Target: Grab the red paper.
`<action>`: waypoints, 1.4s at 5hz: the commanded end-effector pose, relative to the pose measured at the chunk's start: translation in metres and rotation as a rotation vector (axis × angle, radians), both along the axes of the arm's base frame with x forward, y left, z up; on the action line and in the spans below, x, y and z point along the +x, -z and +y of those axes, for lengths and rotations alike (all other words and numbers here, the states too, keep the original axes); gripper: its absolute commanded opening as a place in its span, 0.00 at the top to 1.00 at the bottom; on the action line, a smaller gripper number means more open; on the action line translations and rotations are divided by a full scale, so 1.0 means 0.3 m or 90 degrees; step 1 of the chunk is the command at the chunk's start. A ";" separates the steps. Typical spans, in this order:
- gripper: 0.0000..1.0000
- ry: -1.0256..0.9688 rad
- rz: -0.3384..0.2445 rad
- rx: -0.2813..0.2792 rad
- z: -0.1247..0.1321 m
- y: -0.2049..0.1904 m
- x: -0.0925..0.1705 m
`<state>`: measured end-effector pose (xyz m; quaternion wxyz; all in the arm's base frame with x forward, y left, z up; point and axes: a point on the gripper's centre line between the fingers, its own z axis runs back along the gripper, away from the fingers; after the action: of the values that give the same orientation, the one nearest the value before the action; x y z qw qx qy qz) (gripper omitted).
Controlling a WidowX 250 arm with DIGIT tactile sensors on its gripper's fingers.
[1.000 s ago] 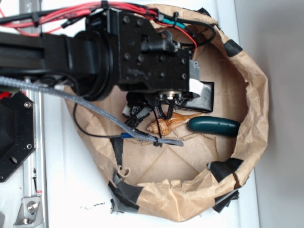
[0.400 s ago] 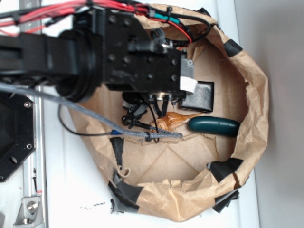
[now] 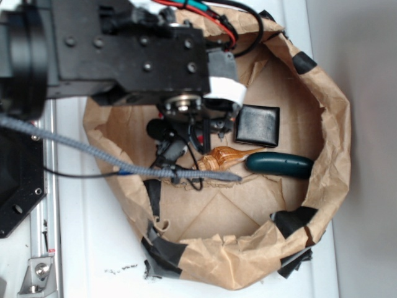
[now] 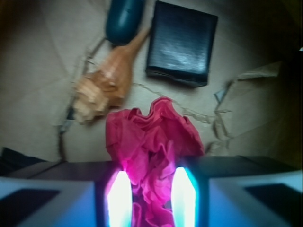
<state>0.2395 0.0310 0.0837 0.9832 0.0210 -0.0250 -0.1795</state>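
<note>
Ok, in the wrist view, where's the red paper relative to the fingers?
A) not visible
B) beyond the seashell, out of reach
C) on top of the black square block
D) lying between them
D: the red paper bunches down between the gripper fingers, with the seashell and black block farther off.

Moved toward 10 o'clock across the exterior view over the last second: the black arm housing (image 3: pixel 124 49), now crowding the upper left corner and looming larger. Shifted with it, the motor hub underneath (image 3: pixel 181 104), from about centre toward 11 o'clock. Uncovered as a result, the black square block (image 3: pixel 257 126) (earlier half hidden under the housing), and more of the seashell (image 3: pixel 224 158). Lower in the view along its left run, the grey braided cable (image 3: pixel 124 166), its tip still in about the same place.
</note>
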 end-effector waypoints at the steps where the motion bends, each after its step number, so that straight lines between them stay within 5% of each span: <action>1: 1.00 -0.088 -0.102 -0.046 -0.053 -0.204 0.037; 4: 1.00 -0.123 -0.073 -0.055 -0.084 -0.169 0.062; 5: 1.00 -0.130 -0.082 -0.084 -0.106 -0.212 0.041; 6: 1.00 -0.150 -0.102 -0.057 -0.094 -0.250 0.039; 7: 1.00 -0.208 -0.072 -0.018 -0.101 -0.293 -0.012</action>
<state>0.2343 0.0066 0.1537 0.9988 0.0180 -0.0459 -0.0047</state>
